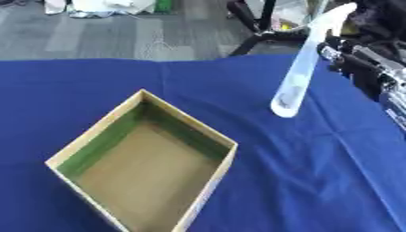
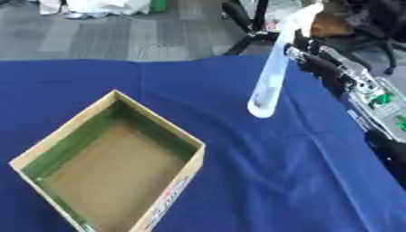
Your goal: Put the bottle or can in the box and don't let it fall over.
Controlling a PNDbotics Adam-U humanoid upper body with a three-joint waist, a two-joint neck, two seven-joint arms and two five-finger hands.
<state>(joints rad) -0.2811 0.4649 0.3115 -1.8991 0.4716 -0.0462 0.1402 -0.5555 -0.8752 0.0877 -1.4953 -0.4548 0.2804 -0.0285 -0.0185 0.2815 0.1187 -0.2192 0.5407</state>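
Honestly, the bottle (image 1: 300, 72) looks like the easy-to-botch kind: tall, slim, clear plastic, seemingly empty or close to it. My guess is it weighs next to nothing, has a bit of give in the wall if squeezed, and is smooth enough to slide in a grip. Being that narrow at the base, it'd tip at the slightest nudge once set down.

Right now it's standing on the blue tablecloth (image 1: 317, 172), on the far right side, upright, with its top near the robot's right hand (image 2: 311, 50). The hand is open near the top end, not holding it yet. Its dark fingers look open beside the bottle there, but that spot is a tangle of black parts, so how exactly they sit I can't tell for sure.

The cardboard box (image 1: 208, 136) sits open at near left, well apart from the bottle, with nothing inside that I can see. The left hand isn't showing in either view.

If it were me, I'd take hold lower, around mid-body, so the bottle hangs upright before it goes in.
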